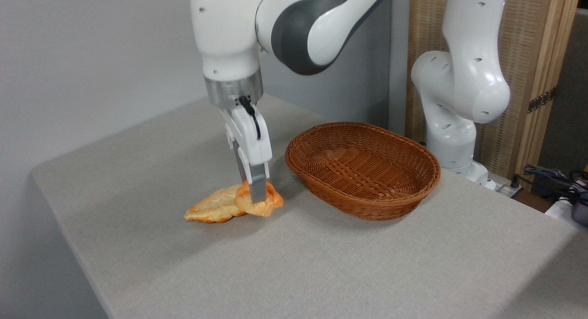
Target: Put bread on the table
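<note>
— Over on the left, the flat leaf-shaped bread (212, 208) lies on the grey table (367, 264), and the orange bread (271, 203) hangs in front of its right end!
— And the hand (257, 190)?
— Pointing straight down, fingers (258, 183) clamped on that bread, which hangs above the cloth.
— Further right?
— The wicker basket (363, 170), near the bread but apart.

Setting is a robotics lab: white robot arm (459, 80) mounted at a fabric-covered table (367, 264), plain grey wall (92, 57) behind the gripper (255, 190), loose cables (556, 176) far to its right.
</note>
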Robot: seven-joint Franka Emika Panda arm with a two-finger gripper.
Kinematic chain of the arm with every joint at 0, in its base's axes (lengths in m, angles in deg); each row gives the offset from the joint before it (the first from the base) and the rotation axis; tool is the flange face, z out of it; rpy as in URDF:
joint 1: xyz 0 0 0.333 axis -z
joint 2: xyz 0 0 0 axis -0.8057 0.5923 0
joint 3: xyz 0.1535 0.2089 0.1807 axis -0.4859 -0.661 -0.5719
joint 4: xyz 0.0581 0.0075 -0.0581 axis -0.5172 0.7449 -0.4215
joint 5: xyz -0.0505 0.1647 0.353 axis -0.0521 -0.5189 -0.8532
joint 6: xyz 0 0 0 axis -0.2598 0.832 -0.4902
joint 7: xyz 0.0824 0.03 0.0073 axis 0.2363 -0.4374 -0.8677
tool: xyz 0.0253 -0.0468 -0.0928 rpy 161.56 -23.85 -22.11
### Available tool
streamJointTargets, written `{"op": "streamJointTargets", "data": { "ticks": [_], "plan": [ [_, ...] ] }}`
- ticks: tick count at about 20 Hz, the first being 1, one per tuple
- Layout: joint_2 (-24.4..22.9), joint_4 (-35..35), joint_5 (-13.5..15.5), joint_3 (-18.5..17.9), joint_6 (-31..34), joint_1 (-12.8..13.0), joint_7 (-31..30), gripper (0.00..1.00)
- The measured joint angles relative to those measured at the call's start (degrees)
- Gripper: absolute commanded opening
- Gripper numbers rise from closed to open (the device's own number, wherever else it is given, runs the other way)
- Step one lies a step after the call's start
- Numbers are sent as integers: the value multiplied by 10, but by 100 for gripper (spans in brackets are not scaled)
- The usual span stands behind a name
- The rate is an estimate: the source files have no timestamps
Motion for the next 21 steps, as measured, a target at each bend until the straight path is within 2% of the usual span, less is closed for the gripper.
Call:
{"op": "streamJointTargets", "data": {
  "ticks": [5,13,16,17,21],
  "plan": [
    [27,-2,0,-8,-22,-1,1,100],
    [27,-31,0,-8,-28,-1,-6,100],
    [21,-84,1,-6,-3,0,-73,100],
    [17,-129,1,-4,27,1,-110,100],
    [14,-217,0,-3,108,1,-166,100]
  ]
}}
